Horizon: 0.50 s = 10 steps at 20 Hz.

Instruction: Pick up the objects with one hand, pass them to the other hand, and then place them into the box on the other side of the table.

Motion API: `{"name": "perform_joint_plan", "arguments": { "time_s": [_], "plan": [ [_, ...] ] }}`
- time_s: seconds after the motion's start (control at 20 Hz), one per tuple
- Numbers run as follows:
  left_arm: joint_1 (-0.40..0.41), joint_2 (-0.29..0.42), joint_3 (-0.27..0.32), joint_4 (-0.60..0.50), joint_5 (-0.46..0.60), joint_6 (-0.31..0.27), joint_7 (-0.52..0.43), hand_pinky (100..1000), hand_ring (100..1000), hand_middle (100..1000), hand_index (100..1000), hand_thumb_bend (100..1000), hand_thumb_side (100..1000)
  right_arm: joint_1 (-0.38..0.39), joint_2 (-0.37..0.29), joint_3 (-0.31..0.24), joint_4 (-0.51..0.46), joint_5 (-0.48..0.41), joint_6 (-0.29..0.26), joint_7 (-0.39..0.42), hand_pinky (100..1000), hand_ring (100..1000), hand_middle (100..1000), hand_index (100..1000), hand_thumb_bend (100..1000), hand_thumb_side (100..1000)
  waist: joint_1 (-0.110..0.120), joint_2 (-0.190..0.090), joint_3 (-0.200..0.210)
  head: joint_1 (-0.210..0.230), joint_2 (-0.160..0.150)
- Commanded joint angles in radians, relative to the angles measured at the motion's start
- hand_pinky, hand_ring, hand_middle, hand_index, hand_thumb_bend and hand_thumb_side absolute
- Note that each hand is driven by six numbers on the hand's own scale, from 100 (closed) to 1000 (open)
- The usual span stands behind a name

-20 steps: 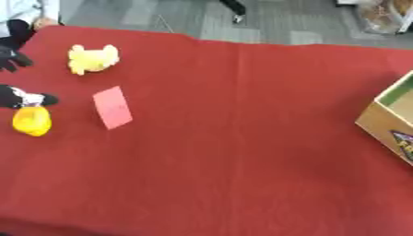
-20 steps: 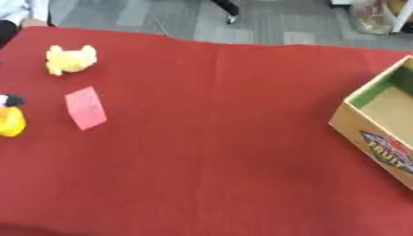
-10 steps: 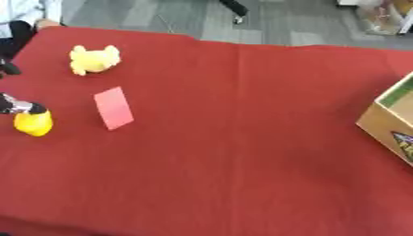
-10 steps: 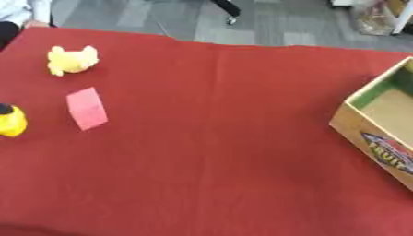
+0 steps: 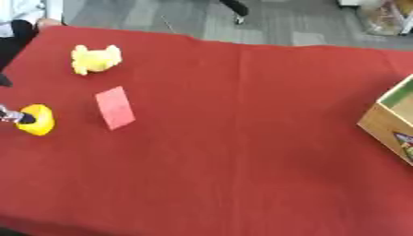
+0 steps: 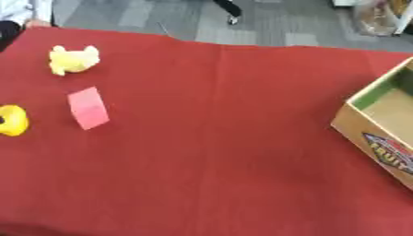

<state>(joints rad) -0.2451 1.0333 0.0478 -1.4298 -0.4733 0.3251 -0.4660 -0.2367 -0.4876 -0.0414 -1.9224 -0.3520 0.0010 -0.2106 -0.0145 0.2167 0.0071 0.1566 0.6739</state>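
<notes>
left hand [image 5: 11, 116] at the worktop [image 5: 242, 161] edge, above yellow round object [image 5: 38, 120]; grip state impossible to tell. pink block [image 5: 115, 107] just beyond, box [image 6: 379, 124] far opposite for delivery.

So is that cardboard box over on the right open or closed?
Open. The cardboard box has no lid over it, and the right eye view looks at a slant onto its bare inner floor and green inner wall.

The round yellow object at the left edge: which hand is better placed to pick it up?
Probably the left hand: it shows at the left edge, reaching over the round yellow object. The right hand is not in view.
</notes>
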Motion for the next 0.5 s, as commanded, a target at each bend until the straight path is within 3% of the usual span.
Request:
{"name": "perform_joint_plan", "arguments": {
  "time_s": [0.05,0.5],
  "plan": [
    [-0.004,0.018,0.003,0.014,-0.03,0.002,-0.023,794,815,775,778,776,368,-0.004,-0.02,-0.003,-0.012,0.009,0.003,0.001,859,762,893,925,100,555,0.001,-0.017,-0.001,0.002,-0.002],
    [-0.012,-0.008,-0.002,0.028,-0.039,0.0,-0.029,797,811,771,780,765,367,-0.004,-0.014,0.002,-0.009,0.011,0.007,0.005,859,762,893,925,100,560,-0.002,-0.016,-0.001,0.002,-0.008]
  ]
}}
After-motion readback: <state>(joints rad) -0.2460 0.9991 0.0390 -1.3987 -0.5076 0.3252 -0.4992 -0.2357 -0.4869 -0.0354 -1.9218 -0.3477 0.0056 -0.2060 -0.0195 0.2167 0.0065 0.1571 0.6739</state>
